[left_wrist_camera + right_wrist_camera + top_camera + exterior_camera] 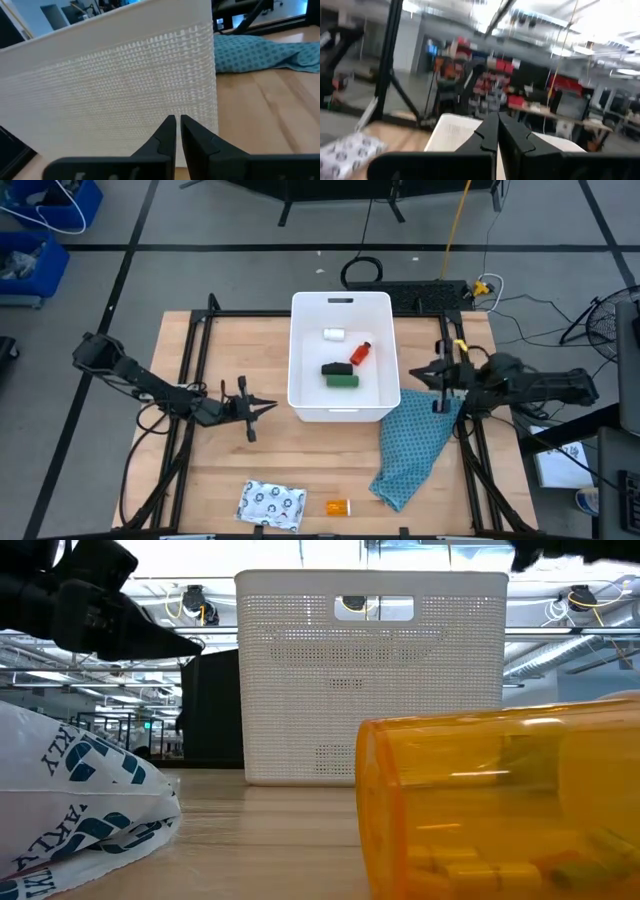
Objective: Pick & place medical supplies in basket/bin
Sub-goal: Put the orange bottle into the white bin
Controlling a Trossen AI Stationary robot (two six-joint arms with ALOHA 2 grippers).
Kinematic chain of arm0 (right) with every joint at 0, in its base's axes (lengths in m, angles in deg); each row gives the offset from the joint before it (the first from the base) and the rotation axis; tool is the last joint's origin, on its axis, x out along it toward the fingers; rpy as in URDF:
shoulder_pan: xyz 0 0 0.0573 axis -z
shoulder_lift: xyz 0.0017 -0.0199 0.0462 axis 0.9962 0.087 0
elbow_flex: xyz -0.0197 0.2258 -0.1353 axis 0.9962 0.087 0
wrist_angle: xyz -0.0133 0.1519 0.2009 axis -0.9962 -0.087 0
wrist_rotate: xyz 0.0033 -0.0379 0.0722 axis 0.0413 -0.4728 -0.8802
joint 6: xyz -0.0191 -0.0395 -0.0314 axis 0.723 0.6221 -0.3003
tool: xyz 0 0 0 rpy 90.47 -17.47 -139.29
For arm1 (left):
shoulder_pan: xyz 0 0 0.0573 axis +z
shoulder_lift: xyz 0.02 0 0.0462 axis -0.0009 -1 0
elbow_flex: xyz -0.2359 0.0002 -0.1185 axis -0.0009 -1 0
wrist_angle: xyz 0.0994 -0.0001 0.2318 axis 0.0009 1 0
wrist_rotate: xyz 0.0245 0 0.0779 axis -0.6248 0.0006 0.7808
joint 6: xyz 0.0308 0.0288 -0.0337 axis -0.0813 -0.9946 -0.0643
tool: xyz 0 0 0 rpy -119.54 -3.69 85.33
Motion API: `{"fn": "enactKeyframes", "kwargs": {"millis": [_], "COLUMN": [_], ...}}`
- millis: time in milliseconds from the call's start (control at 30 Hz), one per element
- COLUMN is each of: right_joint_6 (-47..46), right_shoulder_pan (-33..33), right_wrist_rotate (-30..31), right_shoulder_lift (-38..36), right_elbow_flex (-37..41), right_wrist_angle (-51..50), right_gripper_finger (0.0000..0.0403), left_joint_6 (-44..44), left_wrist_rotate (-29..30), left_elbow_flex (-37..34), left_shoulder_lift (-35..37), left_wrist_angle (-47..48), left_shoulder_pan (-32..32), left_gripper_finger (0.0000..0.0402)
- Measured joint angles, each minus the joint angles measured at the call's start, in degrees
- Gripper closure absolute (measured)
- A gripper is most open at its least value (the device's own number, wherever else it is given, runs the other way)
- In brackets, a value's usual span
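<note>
Right up against the low camera lies the orange vial (500,805), on its side at the front edge of the tabletop (220,360). Starting at the left, the left claw (268,408) hovers by the tub's left wall, fingers pinched together, gripping nothing. Near the front edge, the silvery packet (270,504) lies flat just left of the vial. Centre stage, the white tub (341,415) holds the small white piece (334,334), the red bottle (361,352), the black block (337,368) and the green block (342,381). Over to the right, the right claw (420,372) sits closed and empty beside the tub's right wall, above the teal cloth (415,445).
</note>
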Motion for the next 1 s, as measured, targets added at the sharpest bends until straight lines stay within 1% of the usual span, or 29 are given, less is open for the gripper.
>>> {"fn": "enactKeyframes", "kwargs": {"millis": [33,200,267,333,400,500,633,700,767,867,1000], "right_joint_6": [0.6,1.3,1.1,1.1,1.1,1.2,1.4,0.6,-1.4,-6.2,-12.4], "right_shoulder_pan": [-0.9,-5.8,-8.2,-10.8,-13.8,-19.2,-28.3,-33.0,-37.3,-41.9,-45.7], "right_wrist_rotate": [0.4,0.8,3.8,8.2,13.5,21.4,34.9,40.1,43.4,47.1,48.9], "right_shoulder_lift": [0.9,7.2,11.0,15.3,20.0,27.1,36.0,39.6,42.8,47.6,53.6], "right_elbow_flex": [-2.8,-16.5,-20.8,-24.2,-27.7,-32.3,-37.9,-39.7,-40.1,-40.1,-40.1], "right_wrist_angle": [-3.1,-11.5,-14.5,-18.3,-20.7,-24.6,-29.6,-30.9,-30.2,-28.3,-26.4], "right_gripper_finger": [0.0403,0.0403,0.0403,0.0399,0.0386,0.0351,0.0283,0.0248,0.0214,0.0171,0.0136], "left_joint_6": [-0.6,-2.1,-2.0,-1.9,-2.0,-2.1,-2.2,-2.2,-2.2,-2.2,-2.2], "left_wrist_rotate": [0.0,0.2,0.1,0.0,0.0,0.2,0.3,0.3,0.3,0.3,0.3], "left_elbow_flex": [0.0,0.0,0.0,0.0,0.0,0.0,0.0,0.0,0.0,0.0,0.0], "left_shoulder_lift": [0.0,0.0,0.0,0.0,0.0,0.0,0.0,0.0,0.0,0.0,0.0], "left_wrist_angle": [-0.1,-0.1,-0.1,0.0,0.0,0.1,0.1,0.1,0.1,0.1,0.2], "left_shoulder_pan": [0.0,0.0,0.0,0.0,0.0,0.0,0.0,0.0,0.0,0.0,0.0], "left_gripper_finger": [0.0371,0.0379,0.0385,0.0391,0.0397,0.0396,0.0378,0.037,0.0363,0.0357,0.0355]}}
